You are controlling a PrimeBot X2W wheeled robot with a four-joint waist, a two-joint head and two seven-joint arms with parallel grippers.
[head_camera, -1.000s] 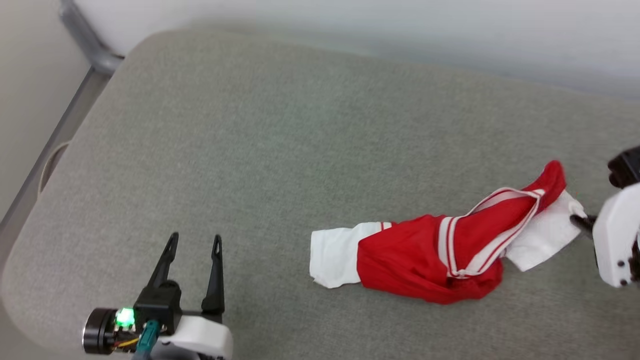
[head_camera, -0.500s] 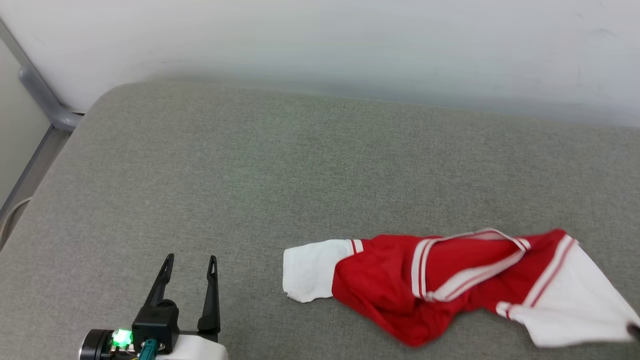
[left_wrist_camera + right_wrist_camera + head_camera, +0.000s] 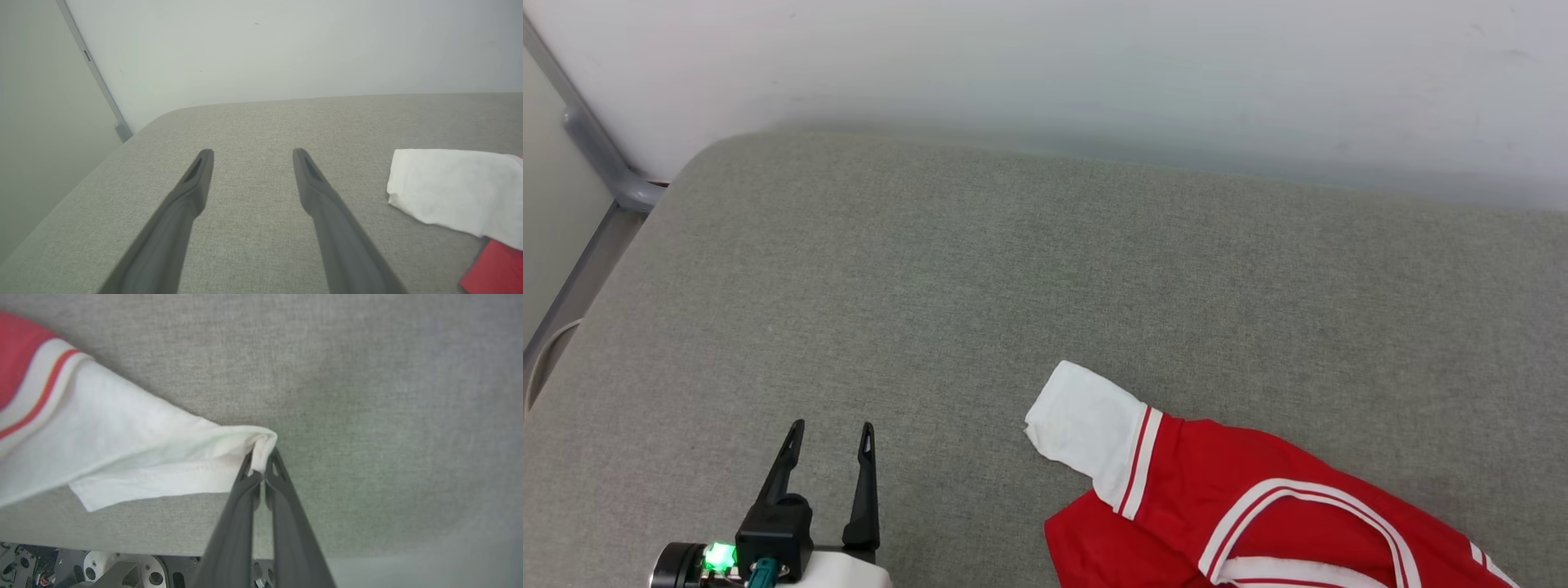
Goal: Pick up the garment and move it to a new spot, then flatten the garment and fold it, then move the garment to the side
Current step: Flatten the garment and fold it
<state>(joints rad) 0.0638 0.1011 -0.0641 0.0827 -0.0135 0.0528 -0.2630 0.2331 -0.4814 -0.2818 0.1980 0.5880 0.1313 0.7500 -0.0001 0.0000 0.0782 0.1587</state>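
Right gripper point(image 3: 261, 463) pinching garment point(image 3: 122, 449) by white sleeve end (cloth bunched), left gripper point(image 3: 832, 426) spread over grey cushion point(image 3: 1013, 261)

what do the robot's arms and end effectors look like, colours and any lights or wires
The left end effector and right end effector each have two long, slim, dark grey fingers that taper to tips with small cutouts. The left one's fingers rise from a black block carrying a lit green light and a teal connector, next to a white wrist shell.
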